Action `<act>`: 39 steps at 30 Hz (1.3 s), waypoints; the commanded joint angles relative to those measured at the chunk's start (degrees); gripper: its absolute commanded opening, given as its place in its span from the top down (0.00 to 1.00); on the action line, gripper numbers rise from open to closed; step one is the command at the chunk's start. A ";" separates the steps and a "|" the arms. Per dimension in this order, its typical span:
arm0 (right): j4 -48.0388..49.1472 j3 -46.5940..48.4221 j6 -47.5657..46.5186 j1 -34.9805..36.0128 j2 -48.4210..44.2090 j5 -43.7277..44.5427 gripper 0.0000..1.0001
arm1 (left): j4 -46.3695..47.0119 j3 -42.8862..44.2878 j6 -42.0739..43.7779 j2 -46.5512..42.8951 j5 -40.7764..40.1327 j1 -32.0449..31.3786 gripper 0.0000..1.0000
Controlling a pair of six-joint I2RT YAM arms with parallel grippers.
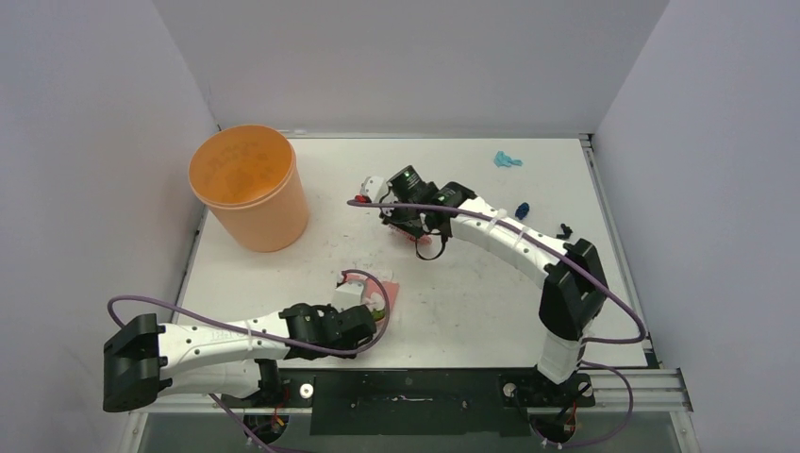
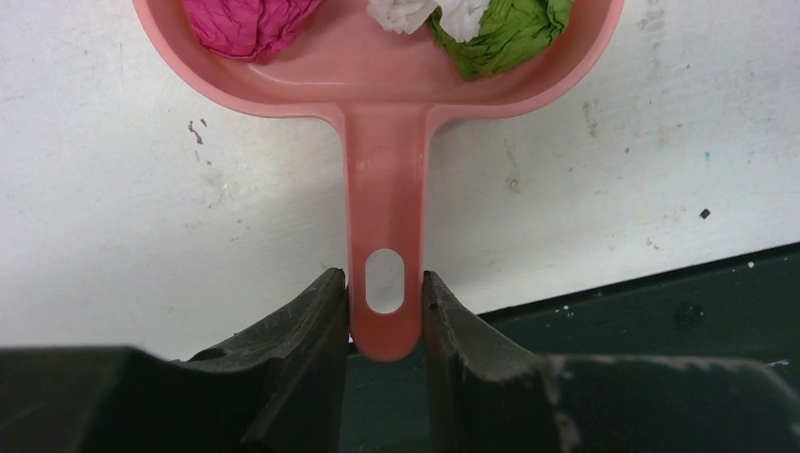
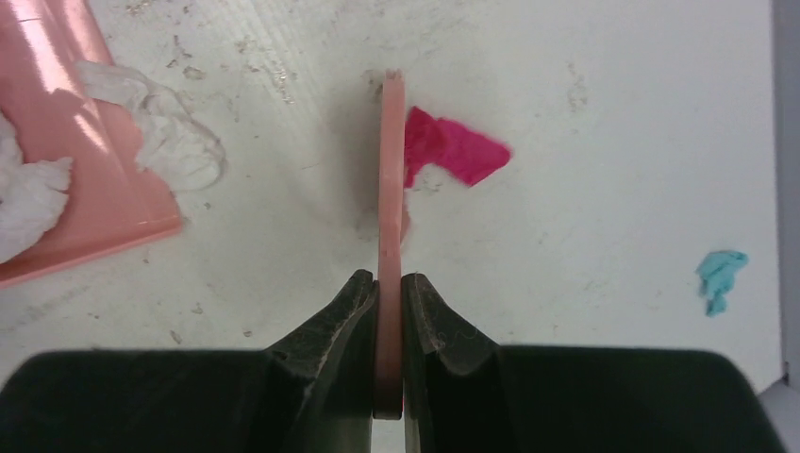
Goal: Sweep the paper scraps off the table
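My left gripper [image 1: 366, 319] [image 2: 385, 283] is shut on the handle of the pink dustpan [image 1: 375, 294] [image 2: 385, 189], which rests on the table [image 1: 481, 302]. The pan holds magenta [image 2: 245, 24], white [image 2: 415, 11] and green [image 2: 500, 33] paper scraps. My right gripper [image 1: 426, 234] [image 3: 390, 283] is shut on the pink hand brush [image 1: 433, 248] [image 3: 391, 179], seen edge-on. A magenta scrap [image 3: 453, 151] lies right beside the brush. A white scrap [image 3: 170, 137] lies at the dustpan's lip [image 3: 94, 217]. Teal [image 1: 507, 159] [image 3: 722, 278], dark blue [image 1: 522, 209] and black [image 1: 565, 228] scraps lie at the far right.
An orange round bucket [image 1: 250, 184] stands at the far left of the table. White walls close in the back and both sides. A metal rim [image 1: 604, 217] runs along the right edge.
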 commanded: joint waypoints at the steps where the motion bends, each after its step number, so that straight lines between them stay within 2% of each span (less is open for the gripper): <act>1: 0.02 -0.12 5.01 2.14 2.32 -3.71 0.95 | 4.22 3.07 3.12 2.09 1.78 1.98 1.00; 8: -7.27 3.11 7.70 3.38 0.18 -23.96 0.95 | 5.75 3.71 5.39 3.24 2.54 3.73 1.00; 15: -11.14 4.14 10.57 0.38 -3.47 -36.87 0.95 | 7.73 2.36 5.99 3.07 2.02 4.11 1.00; 18: -15.96 9.54 9.22 -2.92 -3.29 -38.34 0.95 | 8.95 0.78 6.06 1.51 1.22 4.09 1.00; 22: -17.88 14.69 7.35 -11.98 -3.55 -45.80 0.95 | 10.93 -1.14 6.59 -1.88 0.84 3.99 1.00; 27: -21.67 21.34 5.77 -19.90 -0.38 -51.94 0.95 | 8.96 -1.41 6.42 -5.09 0.17 3.60 1.00; 30: -18.33 20.63 6.47 -21.19 -0.97 -46.14 0.95 | 7.29 -1.57 5.93 -6.38 -0.30 3.38 1.00; 34: -4.83 11.00 10.25 -19.90 -5.61 -29.09 0.95 | 5.14 -1.09 4.80 -6.28 0.71 3.37 1.00; 37: 3.01 3.66 6.65 -16.28 -7.66 -16.10 0.95 | 0.05 1.85 4.52 -4.42 2.41 3.01 1.00; 39: 6.63 0.25 5.39 -14.36 -7.59 -10.48 0.95 | -3.55 4.20 3.76 -3.07 2.51 2.07 1.00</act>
